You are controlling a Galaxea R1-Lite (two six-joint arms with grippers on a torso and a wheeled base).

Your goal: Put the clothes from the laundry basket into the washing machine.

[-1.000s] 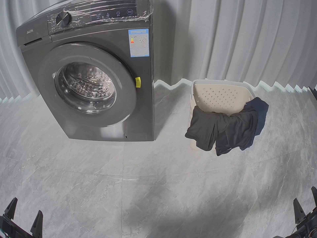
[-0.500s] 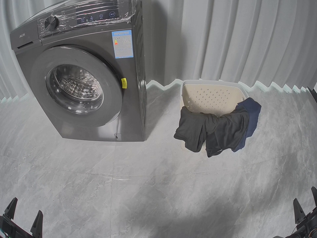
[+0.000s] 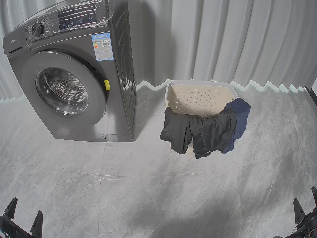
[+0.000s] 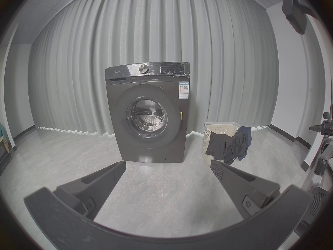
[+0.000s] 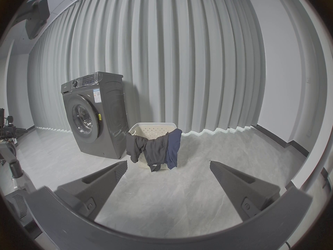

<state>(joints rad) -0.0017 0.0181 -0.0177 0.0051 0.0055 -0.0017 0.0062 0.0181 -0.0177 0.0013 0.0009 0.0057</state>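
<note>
Left gripper (image 3: 26,206) low at near edge, fingers spread wide, holding nothing. Right gripper (image 3: 304,194) opposite, likewise wide and empty. Grey floor (image 3: 148,189) stretches ahead. Farther off, laundry basket (image 3: 198,82) stands on floor; dark grey clothes (image 3: 198,131) and navy garment (image 3: 241,116) hang over its front rim. Washing machine (image 3: 72,83) left of basket, round door (image 3: 62,90) closed. Curtain (image 3: 204,30) behind. Task looks unstarted: door to open, both garments to load.
</note>
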